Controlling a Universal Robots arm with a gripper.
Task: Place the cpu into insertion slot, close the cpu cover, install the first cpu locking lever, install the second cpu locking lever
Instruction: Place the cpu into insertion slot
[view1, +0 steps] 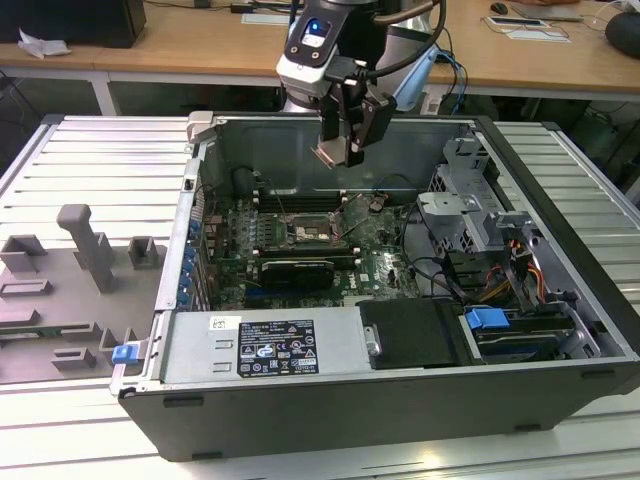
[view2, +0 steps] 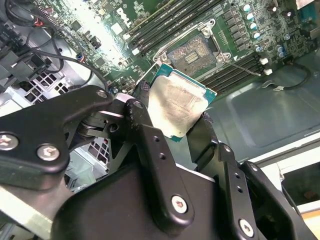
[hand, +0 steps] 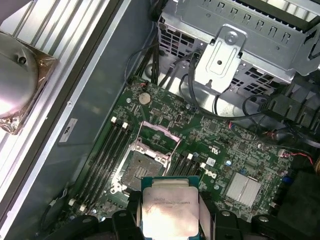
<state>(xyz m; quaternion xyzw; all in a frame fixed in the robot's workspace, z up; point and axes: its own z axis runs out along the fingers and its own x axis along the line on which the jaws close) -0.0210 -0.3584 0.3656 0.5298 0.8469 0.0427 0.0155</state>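
Note:
My gripper (view1: 340, 152) hangs above the open computer case, shut on the cpu (view1: 330, 153), a thin square chip with a silver-grey top. In both wrist views the cpu (view2: 180, 107) (hand: 170, 204) sits clamped by its edges between the black fingers (view2: 142, 117). Below it on the green board lies the insertion slot (hand: 142, 169) (view2: 197, 50) (view1: 312, 230), a dark pin grid in a silvery frame with nothing in it. The cpu cover (hand: 154, 134) stands swung open at the slot's side toward the metal drive cage. The chip is held well above the slot, touching nothing else.
Memory slots (hand: 102, 157) flank the socket. A long black graphics card (view1: 297, 272) lies beside it. A metal drive cage (view1: 470, 205) with cables fills the exterior view's right, and a power supply (view1: 265, 345) sits in front. A grey fixture tray (view1: 80, 270) is outside on the left.

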